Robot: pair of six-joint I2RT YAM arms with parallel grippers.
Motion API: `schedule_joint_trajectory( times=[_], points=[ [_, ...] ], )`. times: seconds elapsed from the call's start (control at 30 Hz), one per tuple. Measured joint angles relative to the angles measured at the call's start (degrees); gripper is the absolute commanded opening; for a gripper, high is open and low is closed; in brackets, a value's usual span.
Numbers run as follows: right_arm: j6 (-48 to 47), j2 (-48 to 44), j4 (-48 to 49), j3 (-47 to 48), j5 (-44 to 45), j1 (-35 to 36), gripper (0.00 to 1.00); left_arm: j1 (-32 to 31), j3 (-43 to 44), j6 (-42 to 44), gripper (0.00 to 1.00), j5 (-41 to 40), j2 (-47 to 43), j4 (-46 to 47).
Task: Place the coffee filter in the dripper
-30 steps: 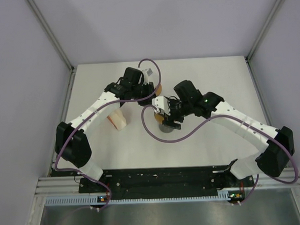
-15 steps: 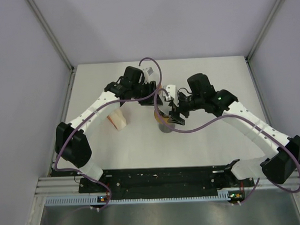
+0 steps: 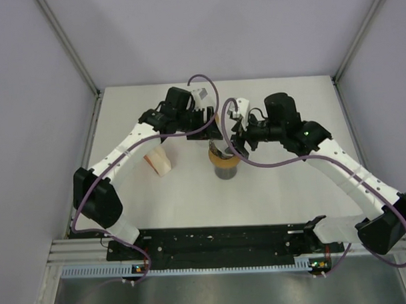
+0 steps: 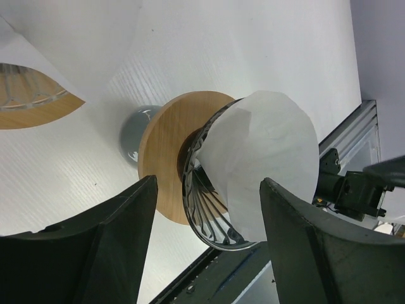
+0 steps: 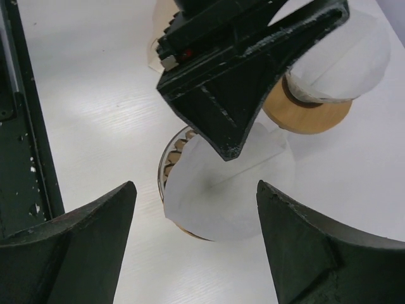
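Within the last second the right gripper (image 3: 234, 139) had moved off the dripper (image 3: 224, 166). Before, it hung directly over it; now it stood a little to the far right of it, with its fingers spread and nothing between them. In the same time the left gripper (image 4: 209, 183) had opened its fingers from nearly pressed together to wide apart. It stayed at the far left side of the dripper, and it also held nothing. What it had pinched before, I cannot tell.

The coffee filter (image 4: 266, 158) was now free of both grippers and lay inside the dripper, in the middle of the table (image 3: 284, 189), just near of the two grippers. In the left wrist view the paper did not look fully seated: it stood out above the rim and leaned to one side. In the right wrist view it covered most of the mouth. A second dripper (image 5: 310, 111), with a paper of its own, stood just beyond on the far side.

In my judgement the placing was nearly done, since both grippers had let go. What remained was perhaps only to press the paper down evenly; a careless touch could tip it out again
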Motion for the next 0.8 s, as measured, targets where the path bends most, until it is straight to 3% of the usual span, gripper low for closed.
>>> schedule_joint_trajectory(
  times=[0.27, 0.4, 0.6, 0.7, 0.8],
  points=[
    [8.66, 0.0, 3.69, 0.74, 9.03, -2.03, 0.81, 0.61, 4.66, 2.6, 0.79, -0.76, -0.83, -1.22],
    [15.04, -0.42, 6.34, 1.01, 14.95, -9.14, 0.81, 3.67, 8.33, 5.53, 0.84, -1.95, -2.21, -2.69],
    [25.7, -5.25, 15.43, -7.32, 20.94, -26.6, 0.87, 17.35, 10.97, 11.13, 0.86, -9.05, -7.89, -3.54],
    [27.47, -8.2, 19.15, -13.81, 25.33, -28.87, 0.87, 27.19, 10.8, 13.99, 0.96, -14.03, -11.34, -4.17],
    [28.63, -10.01, 21.62, -19.3, 28.35, -29.24, 0.87, 36.81, 8.96, 17.79, 0.98, -18.4, -15.26, -4.2]
  ],
)
